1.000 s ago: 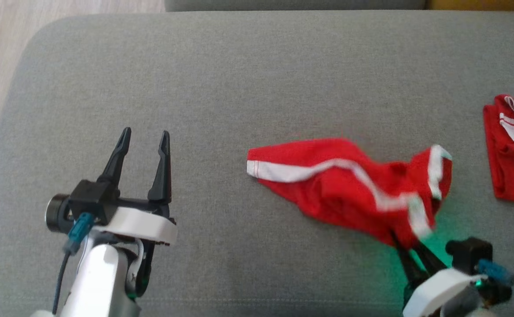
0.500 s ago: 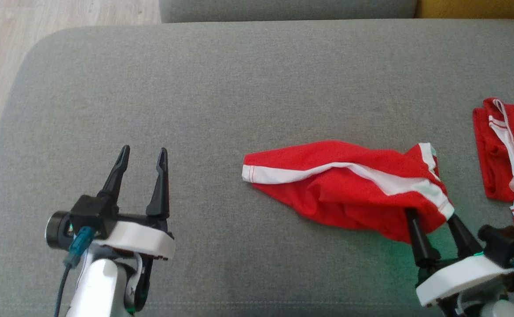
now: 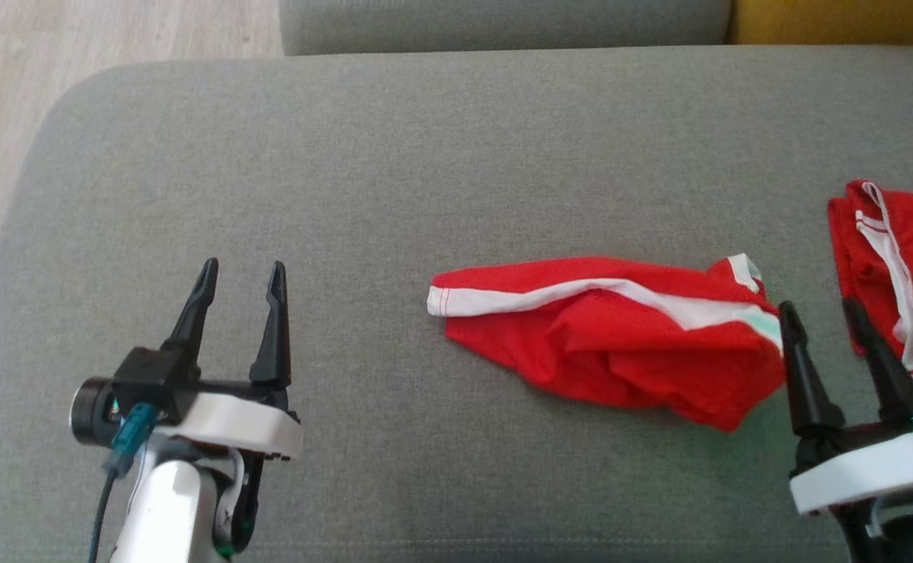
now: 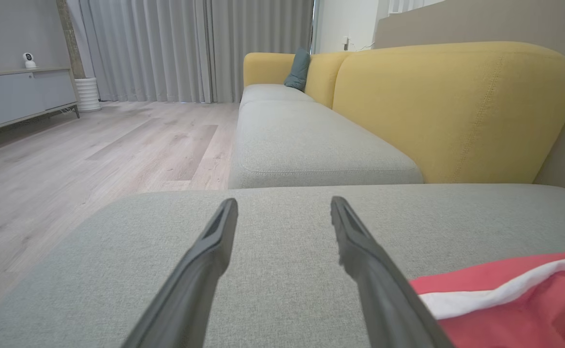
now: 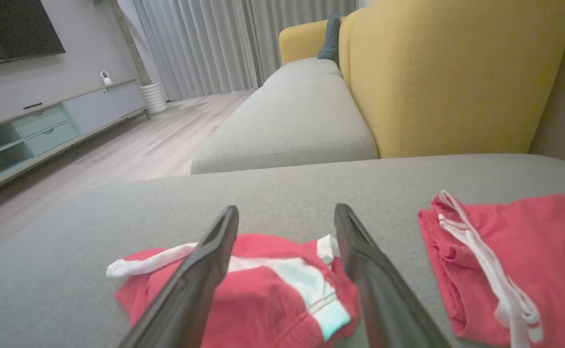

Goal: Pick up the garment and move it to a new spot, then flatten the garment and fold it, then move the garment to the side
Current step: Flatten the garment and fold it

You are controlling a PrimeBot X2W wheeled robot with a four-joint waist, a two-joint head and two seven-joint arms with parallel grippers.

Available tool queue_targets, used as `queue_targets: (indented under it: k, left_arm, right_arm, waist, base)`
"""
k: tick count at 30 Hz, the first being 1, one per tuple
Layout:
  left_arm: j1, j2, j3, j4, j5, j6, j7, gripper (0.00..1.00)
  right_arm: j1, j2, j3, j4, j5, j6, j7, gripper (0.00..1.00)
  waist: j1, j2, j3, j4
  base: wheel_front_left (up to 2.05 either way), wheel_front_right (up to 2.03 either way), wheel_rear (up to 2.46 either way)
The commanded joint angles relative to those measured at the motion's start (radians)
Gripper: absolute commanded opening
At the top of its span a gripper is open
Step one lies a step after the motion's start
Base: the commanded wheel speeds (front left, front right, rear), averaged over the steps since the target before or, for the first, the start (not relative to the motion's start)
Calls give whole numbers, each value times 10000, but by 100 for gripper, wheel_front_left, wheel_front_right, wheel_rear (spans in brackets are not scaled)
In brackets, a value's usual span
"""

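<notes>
A: Work surface?
B: Grey seat (image 3: 394, 156). Yellow backrest (image 4: 447, 106) behind it, teal pillow (image 4: 298, 70) at the far end.
A: Surroundings?
B: Wood floor (image 4: 94, 154), grey curtains (image 4: 166, 48), low cabinet (image 5: 55, 121) carrying a small white device (image 4: 29, 60), dark screen (image 5: 11, 29) on the wall above.

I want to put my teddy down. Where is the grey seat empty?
The grey fabric seat cushion is bare between the left tool and the crumpled red white-striped garment, and along its far edge. It is crowded at the right: that garment, the right tool, and a second red white-trimmed garment.
</notes>
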Motion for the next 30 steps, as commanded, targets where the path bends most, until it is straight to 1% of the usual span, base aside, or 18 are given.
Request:
queue_targets:
  k: [1, 7, 16, 26, 28, 30]
  left_arm:
    - [-105, 180, 326, -348, 11, 55, -51, 100]
    - [35, 200, 300, -375, 22, 89, -51, 100]
    - [256, 279, 251, -413, 5, 177, -50, 100]
    - [250, 312, 110, -467, -33, 253, 16, 100]
    - [143, 304, -84, -483, 38, 182, 142, 100]
    - [-96, 260, -408, -499, 94, 13, 331, 100]
  right_arm:
    - [-244, -169, 106, -556, -145, -7, 8, 100]
    - [-382, -136, 376, -992, -396, -7, 143, 100]
    - [-86, 147, 756, -685, -452, -7, 184, 100]
    - [-156, 125, 713, -585, -380, -7, 106, 100]
    - [-174, 124, 675, -578, -367, -7, 95, 100]
    - [-193, 128, 639, -580, -356, -7, 90, 100]
  waist:
    - [0, 0, -61, -2]
    - [0, 0, -275, 12]
    - [0, 0, -419, 70]
    - [0, 0, -385, 102]
    - [0, 0, -327, 130]
    - [0, 0, -209, 152]
  base:
    - [0, 0, 0]
    - [0, 0, 0]
    - [0, 0, 0]
    - [0, 0, 0]
    - [0, 0, 0]
    - [0, 0, 0]
